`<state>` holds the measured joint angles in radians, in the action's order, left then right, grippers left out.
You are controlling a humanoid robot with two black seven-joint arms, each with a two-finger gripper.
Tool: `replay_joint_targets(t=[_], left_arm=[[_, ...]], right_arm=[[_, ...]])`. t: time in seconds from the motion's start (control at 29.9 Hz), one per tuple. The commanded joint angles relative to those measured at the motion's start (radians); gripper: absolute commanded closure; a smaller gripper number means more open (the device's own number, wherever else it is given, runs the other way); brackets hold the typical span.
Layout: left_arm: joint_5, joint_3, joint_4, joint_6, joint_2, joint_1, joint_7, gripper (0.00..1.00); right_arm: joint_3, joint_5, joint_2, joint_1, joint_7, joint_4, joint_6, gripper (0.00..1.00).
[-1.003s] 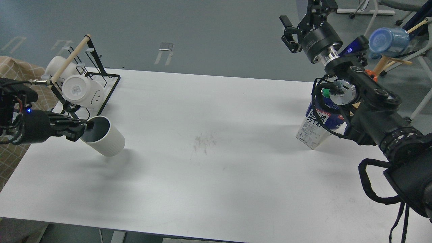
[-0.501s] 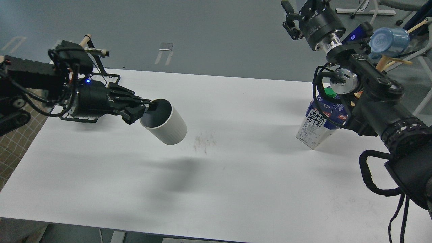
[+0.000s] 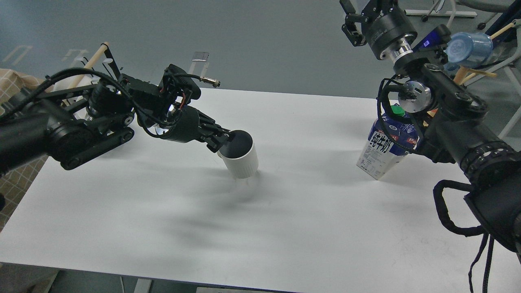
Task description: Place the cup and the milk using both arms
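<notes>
The cup (image 3: 241, 159), off-white and ribbed with a dark inside, is near the middle of the white table (image 3: 285, 211). My left gripper (image 3: 223, 140) is shut on its near rim and holds it almost upright, just above or on the table; I cannot tell which. Its handle is hidden. The milk (image 3: 383, 149), a blue and white carton with a green cap, stands at the right of the table, partly behind my right arm. My right gripper (image 3: 353, 18) is high above and beyond the carton, past the far edge, with fingers apart and empty.
A black wire rack with a wooden rod (image 3: 97, 55) stands at the far left of the table, mostly hidden behind my left arm. A blue plastic cup (image 3: 469, 45) hangs on a wooden peg off the table at the far right.
My left arm has carried the cup rightward from the rack to the table's middle and turned it from tilted to nearly upright. My right gripper has risen slightly; the milk has not moved.
</notes>
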<state>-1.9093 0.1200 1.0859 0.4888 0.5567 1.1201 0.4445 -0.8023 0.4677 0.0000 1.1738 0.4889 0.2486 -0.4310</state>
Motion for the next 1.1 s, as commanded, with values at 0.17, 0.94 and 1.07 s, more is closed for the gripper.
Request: replay_joint_targets(t=[0.17,0.94,1.07], left_arm=[[-0.002,-0.045,-0.092,0.0,-0.066,0.006,-0.001,1.0],[0.038,-0.046,-0.117,0.0,-0.086,0.09,0.013,0.03],[0.194,-0.042,-0.092,0.0,-0.035,0.216,0.011,0.03]], right_arm=[[0.0,0.0,0.0,-0.005,0.0,0.0,0.0,0.0],[0.0,0.0,0.0,-0.002,0.0,0.003,-0.005,0.0],[0.021,0.005,0.0,0.017,0.0,0.05,-0.005,0.0]])
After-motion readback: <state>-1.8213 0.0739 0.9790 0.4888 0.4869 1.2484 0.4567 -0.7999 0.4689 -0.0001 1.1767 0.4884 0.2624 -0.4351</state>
